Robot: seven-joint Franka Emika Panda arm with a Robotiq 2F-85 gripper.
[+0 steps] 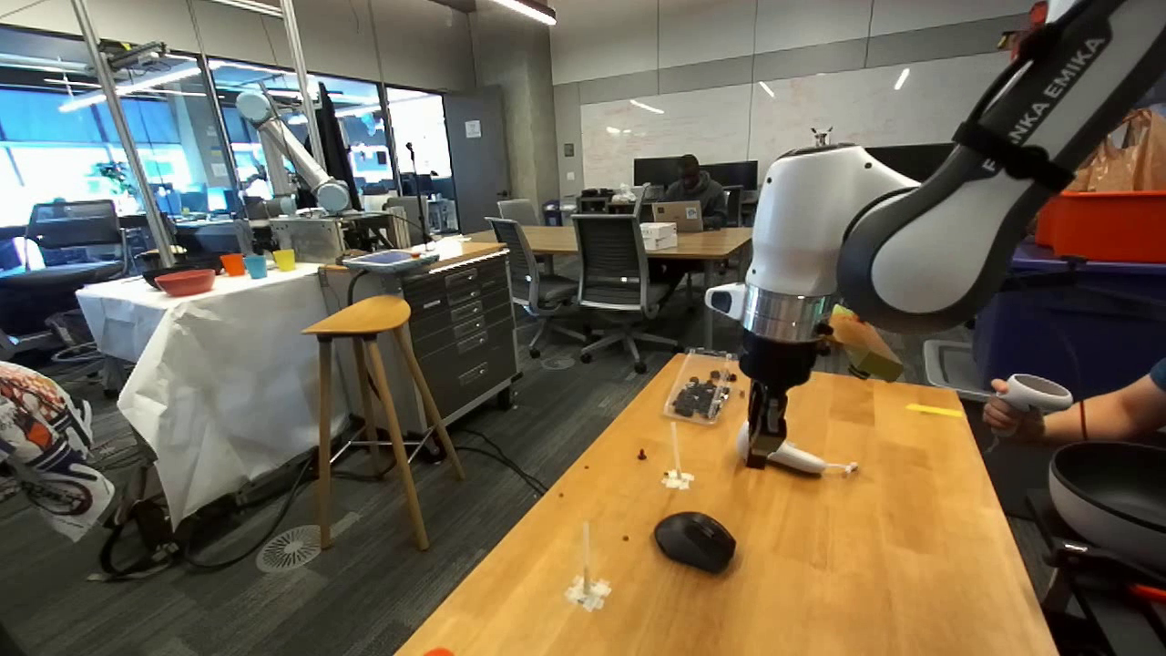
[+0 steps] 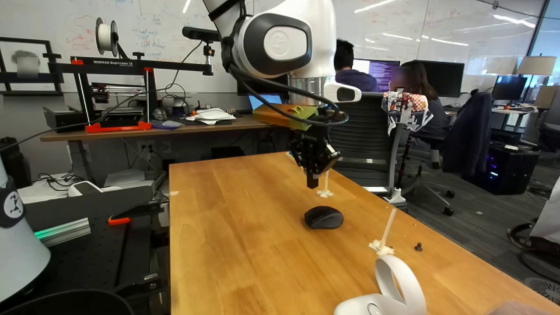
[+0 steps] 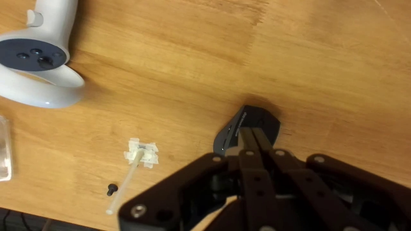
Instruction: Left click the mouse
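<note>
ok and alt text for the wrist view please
A closed gripper fills much of the lower right, partly hiding a black mouse on a wooden table. A white controller lies at upper left; at lower left, a thin stick rises from tape near a dark screw.

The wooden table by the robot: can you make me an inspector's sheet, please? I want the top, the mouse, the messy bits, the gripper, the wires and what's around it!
Surface: wooden tabletop, with a yellow strip near an edge.
Job's things: black mouse on the tabletop, partly hidden by the gripper in the wrist view.
Clutter: white controller, dark screw, clear tray of small dark pieces, two thin sticks taped down.
Gripper: shut, nothing seen in its grip; above the tabletop, apart from the mouse in both exterior views.
Cables: dark cables looped along the robot arm.
Surroundings: beside the tabletop, a hand holding a second controller; a wooden stool on the floor.
</note>
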